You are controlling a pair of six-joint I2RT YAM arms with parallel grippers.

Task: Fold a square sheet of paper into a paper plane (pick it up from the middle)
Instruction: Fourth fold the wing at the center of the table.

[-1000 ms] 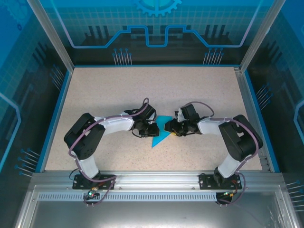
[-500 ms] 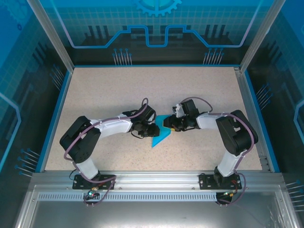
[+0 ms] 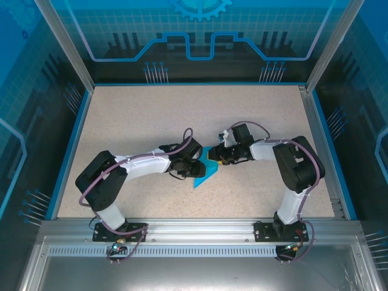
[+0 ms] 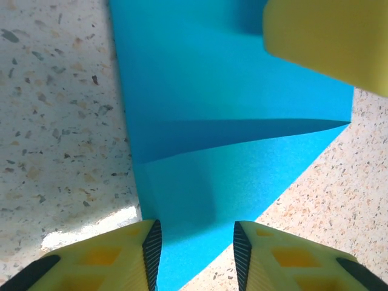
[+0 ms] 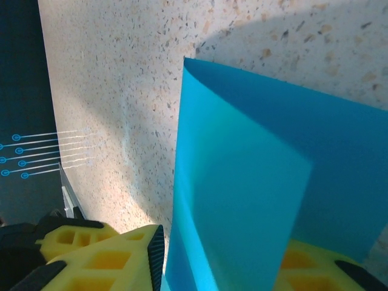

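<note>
Both wrists had stayed close over the paper (image 3: 203,179) since a second before. The left arm (image 3: 139,167) had barely moved, the right arm (image 3: 291,160) had drawn its wrist a little toward the far edge, and less blue showed between them. The left jaws had also widened.

The speckled desk (image 3: 121,121) carried the paper near its middle, a little toward the near edge, and the two wrists almost met above it. The paper was partly folded into a pointed shape, its tip aimed near-left in the top view.

In the left wrist view the paper (image 4: 230,121) had a flap raised off the sheet below, with a crease running across to a corner on the right. It narrowed toward a tip that passed between the left fingers (image 4: 103,257). Those jaws stood a narrow way apart, straddling the tip and gripping nothing. A yellow finger (image 4: 327,42) of the right jaws sat over the paper's far part.

In the right wrist view the paper (image 5: 242,200) rose off the desk, casting a shadow, and ran down between the right fingers (image 5: 109,257). It hid the inner edge of one finger, so I could not tell whether the right jaws pinched it.
</note>
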